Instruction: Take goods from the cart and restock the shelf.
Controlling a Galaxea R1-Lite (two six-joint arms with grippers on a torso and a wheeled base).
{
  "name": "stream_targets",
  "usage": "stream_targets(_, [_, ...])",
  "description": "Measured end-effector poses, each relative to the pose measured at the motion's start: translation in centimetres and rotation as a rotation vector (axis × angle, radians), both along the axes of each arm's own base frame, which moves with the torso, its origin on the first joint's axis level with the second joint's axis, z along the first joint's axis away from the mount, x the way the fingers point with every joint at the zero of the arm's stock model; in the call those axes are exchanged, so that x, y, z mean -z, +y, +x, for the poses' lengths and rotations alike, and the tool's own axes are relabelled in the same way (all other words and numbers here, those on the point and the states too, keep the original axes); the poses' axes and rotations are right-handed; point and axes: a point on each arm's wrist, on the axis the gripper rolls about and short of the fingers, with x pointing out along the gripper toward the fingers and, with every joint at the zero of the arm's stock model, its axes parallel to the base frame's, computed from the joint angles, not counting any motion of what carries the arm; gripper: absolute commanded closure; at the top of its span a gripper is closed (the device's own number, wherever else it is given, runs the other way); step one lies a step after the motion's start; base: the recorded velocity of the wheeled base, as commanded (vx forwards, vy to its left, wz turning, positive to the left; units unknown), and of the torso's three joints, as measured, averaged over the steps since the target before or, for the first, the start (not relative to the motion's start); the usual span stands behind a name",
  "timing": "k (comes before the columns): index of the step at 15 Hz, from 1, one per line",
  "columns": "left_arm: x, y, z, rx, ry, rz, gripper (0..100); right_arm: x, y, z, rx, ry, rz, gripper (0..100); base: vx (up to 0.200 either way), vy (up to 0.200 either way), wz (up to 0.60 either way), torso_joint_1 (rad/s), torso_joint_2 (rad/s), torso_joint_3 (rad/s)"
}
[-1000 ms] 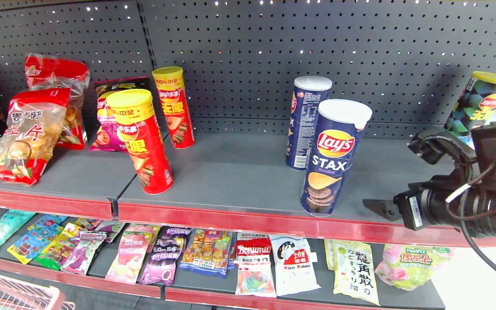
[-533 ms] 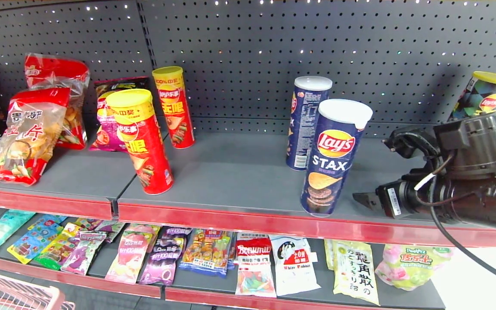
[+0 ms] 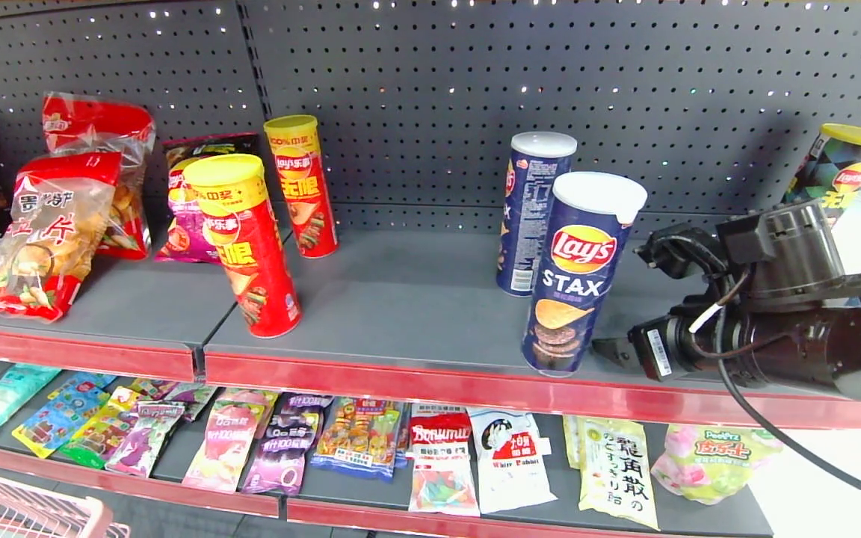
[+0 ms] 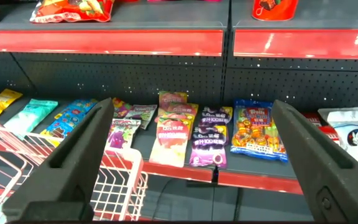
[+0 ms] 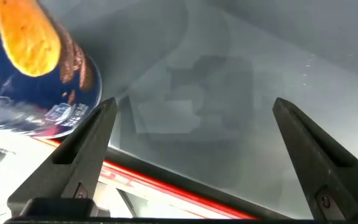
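On the upper shelf (image 3: 415, 299) a dark blue chip can (image 3: 580, 276) with a white lid stands upright near the front edge, with a second blue can (image 3: 531, 209) behind it. My right gripper (image 3: 613, 351) hovers low over the shelf just right of the front can, open and holding nothing. From the right wrist, the can's base (image 5: 36, 74) lies beside one finger of the right gripper (image 5: 194, 124), outside the jaws. My left gripper (image 4: 191, 124) is open and empty above the pink wire cart (image 4: 114, 186), facing the lower shelf.
Two red cans (image 3: 247, 246) (image 3: 302, 183) stand left of centre, and snack bags (image 3: 49, 232) lean at the far left. A black can with a yellow lid (image 3: 834, 175) stands at the far right. Flat snack packets (image 3: 438, 456) line the lower shelf. Bare shelf lies between the red and blue cans.
My right arm has moved left along the shelf's front edge, bringing its open gripper closer to the front blue can. The goods have not moved.
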Motion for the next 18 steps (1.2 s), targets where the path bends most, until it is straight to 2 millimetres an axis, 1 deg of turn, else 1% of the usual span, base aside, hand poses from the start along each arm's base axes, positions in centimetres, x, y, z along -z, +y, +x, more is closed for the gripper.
stream_targets(4, [0.0,0.0,0.0,0.0,-0.001,-0.001,0,0.1,0.4,0.2,-0.008,0.004,-0.003,0,0.0,0.0,0.0,0.0,0.0,0.0])
stream_targets(10, [0.0,0.0,0.0,-0.001,-0.001,-0.004,0,0.0,1.7,0.6,-0.041,-0.001,-0.002,0,0.0,0.0,0.0,0.0,0.0,0.0])
stream_targets(18, [0.0,0.0,0.0,-0.001,-0.001,-0.005,0,0.1,2.3,1.0,-0.054,0.001,-0.002,0,0.0,0.0,0.0,0.0,0.0,0.0])
